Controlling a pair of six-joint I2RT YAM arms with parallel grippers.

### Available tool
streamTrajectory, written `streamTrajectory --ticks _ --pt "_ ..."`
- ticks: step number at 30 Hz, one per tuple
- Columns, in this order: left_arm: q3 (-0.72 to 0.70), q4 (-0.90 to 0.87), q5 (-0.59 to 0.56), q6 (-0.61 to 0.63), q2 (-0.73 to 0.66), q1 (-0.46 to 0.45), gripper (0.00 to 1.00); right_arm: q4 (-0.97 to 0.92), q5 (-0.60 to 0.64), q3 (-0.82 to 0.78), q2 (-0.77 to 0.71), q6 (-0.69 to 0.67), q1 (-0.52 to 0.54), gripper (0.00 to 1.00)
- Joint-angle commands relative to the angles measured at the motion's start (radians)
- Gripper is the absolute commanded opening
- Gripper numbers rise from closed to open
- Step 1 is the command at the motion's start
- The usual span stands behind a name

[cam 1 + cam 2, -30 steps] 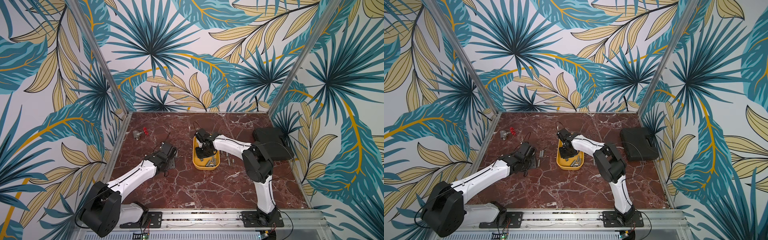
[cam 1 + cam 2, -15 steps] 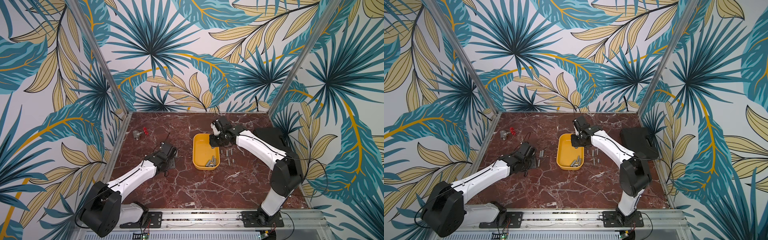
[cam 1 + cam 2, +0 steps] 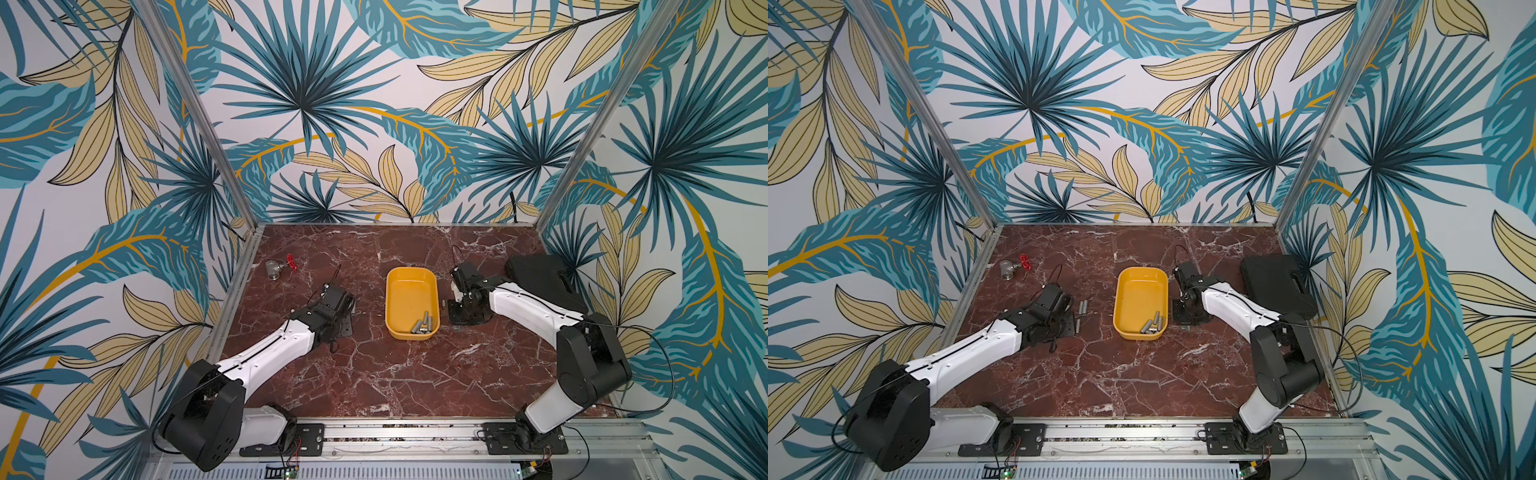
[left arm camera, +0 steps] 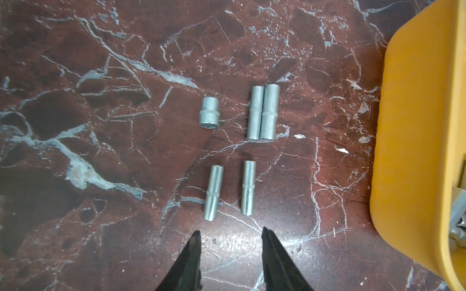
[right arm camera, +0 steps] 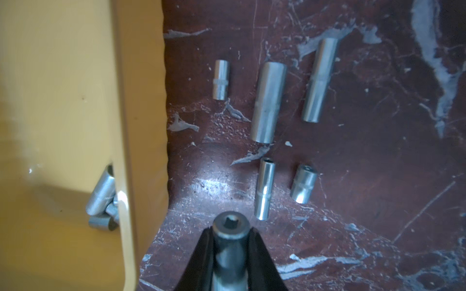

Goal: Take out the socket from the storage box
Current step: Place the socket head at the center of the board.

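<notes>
steel cylindrical socket (image 5: 230, 223) pinched in r gripper (image 5: 230, 229), just beside shallow yellow plastic storage box (image 5: 75, 100); l gripper (image 4: 231, 231) part-open, empty.

Marble table (image 3: 374, 374): storage box (image 3: 410, 270), loose sockets (image 4: 270, 112), black case (image 3: 540, 278), valve (image 3: 274, 268).

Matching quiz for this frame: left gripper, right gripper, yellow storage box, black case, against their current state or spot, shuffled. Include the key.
Things:
1. left gripper
2. right gripper
3. storage box
4. black case

States:
A. shut on a socket, just outside the box
B. holds a heap of sockets in one corner
C. open and empty, over loose sockets on the table
D. lies at the table edge, beyond the right arm

Pairs: 1-C, 2-A, 3-B, 4-D
</notes>
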Motion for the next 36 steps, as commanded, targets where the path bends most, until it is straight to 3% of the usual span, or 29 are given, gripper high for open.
streamTrajectory --ticks 1,14,36 --pt "-0.016 0.014 0.003 0.002 0.003 0.007 0.43 0.057 0.012 -0.022 0.043 0.021 -0.002 0.16" --pt "-0.035 0.01 -0.004 -0.007 -0.013 0.007 0.43 0.078 0.024 0.018 0.138 0.014 -0.002 0.21" --pt "-0.017 0.014 0.025 -0.004 -0.03 0.005 0.43 0.052 0.007 0.042 0.096 0.016 -0.002 0.34"
